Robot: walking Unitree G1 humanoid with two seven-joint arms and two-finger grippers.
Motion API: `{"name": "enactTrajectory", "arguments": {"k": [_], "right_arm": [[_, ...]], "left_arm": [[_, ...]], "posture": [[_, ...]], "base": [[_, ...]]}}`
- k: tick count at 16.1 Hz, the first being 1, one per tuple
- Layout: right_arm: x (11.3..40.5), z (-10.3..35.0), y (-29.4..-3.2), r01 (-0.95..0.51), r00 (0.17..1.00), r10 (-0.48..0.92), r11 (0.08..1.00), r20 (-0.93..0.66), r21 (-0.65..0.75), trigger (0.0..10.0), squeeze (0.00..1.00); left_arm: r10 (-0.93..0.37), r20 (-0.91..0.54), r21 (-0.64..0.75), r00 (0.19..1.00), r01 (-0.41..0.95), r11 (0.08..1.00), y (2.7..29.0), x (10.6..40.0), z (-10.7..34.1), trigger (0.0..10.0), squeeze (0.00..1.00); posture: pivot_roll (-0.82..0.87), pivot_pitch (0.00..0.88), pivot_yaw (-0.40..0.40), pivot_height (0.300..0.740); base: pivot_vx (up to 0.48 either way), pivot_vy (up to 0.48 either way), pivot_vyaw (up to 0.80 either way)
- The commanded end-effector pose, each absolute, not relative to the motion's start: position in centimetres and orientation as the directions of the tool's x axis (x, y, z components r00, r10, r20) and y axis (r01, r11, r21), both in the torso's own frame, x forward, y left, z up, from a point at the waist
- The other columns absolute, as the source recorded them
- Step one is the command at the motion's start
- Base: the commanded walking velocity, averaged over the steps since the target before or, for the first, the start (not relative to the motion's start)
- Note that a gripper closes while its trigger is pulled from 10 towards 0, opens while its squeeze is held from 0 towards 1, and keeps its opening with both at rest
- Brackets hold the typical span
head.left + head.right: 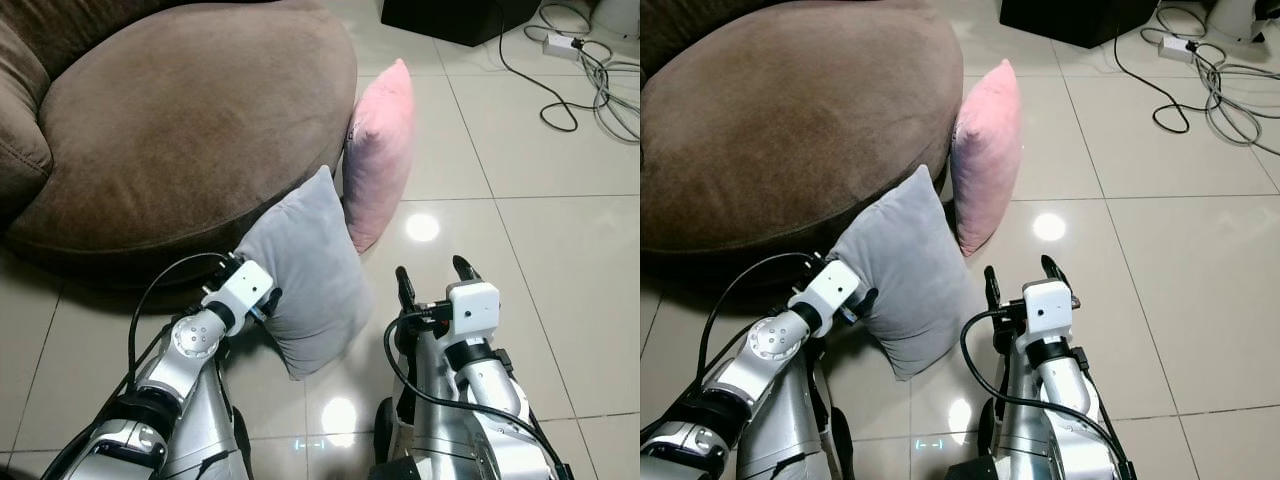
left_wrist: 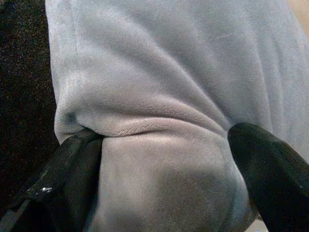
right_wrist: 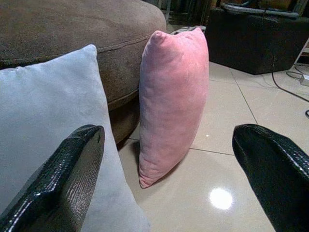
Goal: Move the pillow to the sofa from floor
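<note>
- Left eye view: the step in hand looks like the grasp. The grey pillow [image 1: 305,275] stands on edge on the tiled floor [image 1: 520,270], leaning against the brown sofa [image 1: 190,120], and the left jaws [image 1: 262,302] are pressed into its near edge. The left arm reaches forward and up from the lower left, elbow bent, wrist angled toward the sofa. Just beyond the grey pillow a pink pillow [image 1: 380,150] also stands upright against the sofa's side.
- Right eye view: the right jaws [image 1: 1020,277] are released, the two black fingers spread wide and pointing away from the robot, with bare floor between them. The grey pillow lies just to their left, apart from them. The right forearm rises almost straight from the lower edge, cable looped beside it. Loose cables [image 1: 1200,90] lie far ahead on the tiles, well apart from both jaws.
- Left wrist view: the left jaws are clenched on a fold of the grey pillow; the fabric bunches and creases between the two black fingers [image 2: 72,179], so the hold seems firm.
- Right wrist view: through the open right jaws the pink pillow stands straight ahead, the grey pillow close by one finger, the sofa behind both.
- Judgement: the next move calls for lifting the grey pillow clear of the floor and carrying it up and forward over the sofa's rounded edge onto the seat; the one-sided pinch may let it sag or swing.
</note>
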State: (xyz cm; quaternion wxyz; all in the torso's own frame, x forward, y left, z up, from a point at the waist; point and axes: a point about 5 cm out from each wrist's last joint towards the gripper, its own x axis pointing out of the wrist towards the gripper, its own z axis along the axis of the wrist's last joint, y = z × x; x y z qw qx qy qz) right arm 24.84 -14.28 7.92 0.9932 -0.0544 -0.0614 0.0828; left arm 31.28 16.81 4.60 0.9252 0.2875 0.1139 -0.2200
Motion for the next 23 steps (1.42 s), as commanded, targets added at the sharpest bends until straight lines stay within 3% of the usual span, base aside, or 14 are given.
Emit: {"name": "enactTrajectory", "arguments": {"k": [1, 3, 5, 15, 19, 23], "right_arm": [[24.4, 7.9, -14.5, -0.152, 0.980, 0.166, 0.980, 0.107, -0.128, 10.0, 0.00], [24.3, 7.9, -14.6, -0.152, 0.980, 0.167, 0.980, 0.106, -0.131, 10.0, 0.00], [24.3, 7.8, -14.6, -0.154, 0.981, 0.168, 0.979, 0.102, -0.132, 10.0, 0.00], [24.2, 7.5, -14.1, -0.162, 0.980, 0.174, 0.979, 0.092, -0.126, 10.0, 0.00], [24.1, 7.3, -13.7, -0.164, 0.981, 0.175, 0.979, 0.088, -0.117, 10.0, 0.00], [24.2, 7.3, -13.5, -0.165, 0.980, 0.176, 0.980, 0.090, -0.115, 10.0, 0.00]], "left_arm": [[-0.348, -0.367, 0.475, 0.862, 0.496, 0.727, 16.5, 30.7, 3.7, 10.0, 0.00], [-0.258, -0.311, 0.472, 0.915, 0.384, 0.794, 17.9, 31.5, 4.6, 10.0, 0.00], [-0.223, -0.273, 0.491, 0.936, 0.334, 0.805, 19.2, 32.0, 5.8, 10.0, 0.00], [-0.227, -0.232, 0.611, 0.946, 0.323, 0.722, 22.9, 34.4, 11.4, 10.0, 0.00], [-0.279, -0.508, 0.598, 0.815, 0.566, 0.567, 23.4, 34.6, 9.9, 10.0, 0.00], [-0.280, -0.658, 0.522, 0.699, 0.691, 0.499, 22.8, 33.9, 7.6, 10.0, 0.00]], "posture": [[0.05, 0.225, -0.035, 0.420], [0.05, 0.226, -0.037, 0.420], [0.05, 0.229, -0.036, 0.420], [0.06, 0.235, -0.021, 0.420], [0.07, 0.243, -0.008, 0.420], [0.07, 0.243, -0.006, 0.420]], "base": [[0.000, 0.000, 0.00], [0.000, 0.000, 0.00], [0.000, 0.000, 0.00], [0.000, 0.000, 0.00], [0.000, 0.000, 0.00], [0.000, 0.000, 0.00]]}}
